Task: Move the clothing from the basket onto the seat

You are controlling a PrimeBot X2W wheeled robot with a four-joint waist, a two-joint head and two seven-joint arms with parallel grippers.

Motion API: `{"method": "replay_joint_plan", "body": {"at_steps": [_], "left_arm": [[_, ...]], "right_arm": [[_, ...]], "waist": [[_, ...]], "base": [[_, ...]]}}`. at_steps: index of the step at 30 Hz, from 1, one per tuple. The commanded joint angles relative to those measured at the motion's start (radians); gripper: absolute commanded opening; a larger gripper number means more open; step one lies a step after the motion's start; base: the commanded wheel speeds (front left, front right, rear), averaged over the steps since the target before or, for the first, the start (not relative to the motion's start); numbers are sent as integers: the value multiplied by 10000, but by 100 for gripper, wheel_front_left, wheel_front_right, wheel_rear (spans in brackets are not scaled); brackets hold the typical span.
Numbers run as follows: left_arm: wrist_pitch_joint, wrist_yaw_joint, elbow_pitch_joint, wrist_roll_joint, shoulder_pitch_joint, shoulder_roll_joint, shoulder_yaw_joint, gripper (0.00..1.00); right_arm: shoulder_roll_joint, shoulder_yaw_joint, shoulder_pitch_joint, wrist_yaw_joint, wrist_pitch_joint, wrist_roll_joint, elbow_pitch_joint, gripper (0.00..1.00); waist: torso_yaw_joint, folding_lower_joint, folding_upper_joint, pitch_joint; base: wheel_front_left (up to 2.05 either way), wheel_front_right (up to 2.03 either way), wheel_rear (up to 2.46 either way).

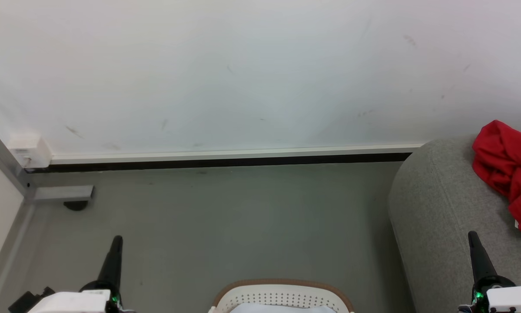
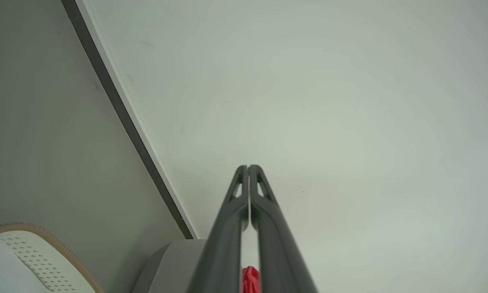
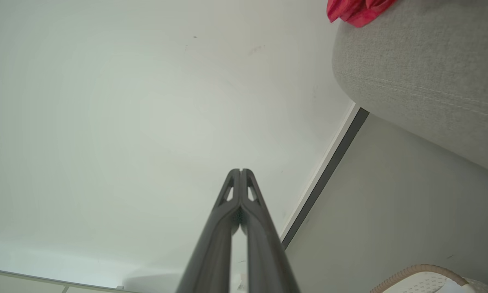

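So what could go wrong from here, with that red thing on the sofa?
The red clothing lies near the rounded end of the seat, so it might slide off. The basket sits at the head view's bottom edge, its inside mostly out of sight, so a grab there could miss. The left hand and right hand are both shut; they must open first.

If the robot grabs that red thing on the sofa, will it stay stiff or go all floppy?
Probably floppy: the red clothing lies crumpled in soft folds on the seat, so it would likely droop from a grip. It looks light, since it seems to be just fabric. It probably won't roll or slide much on the cloth seat.
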Motion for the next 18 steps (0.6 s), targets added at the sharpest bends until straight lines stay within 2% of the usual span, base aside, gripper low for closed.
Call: {"method": "replay_joint_plan", "body": {"at_steps": [1,18], "left_arm": [[90,26,-45,-326,-163,27,65,0],[409,43,-13,-1504,-261,2,139,0]], "right_arm": [[-127,-74,-182,-16,63,343,-104,0],[-219,-162,-182,-19,254,1648,-139,0]], "waist": [[12,0,-1,-1],[114,0,-1,-12]], "base": [[0,0,0],[0,0,0]]}}
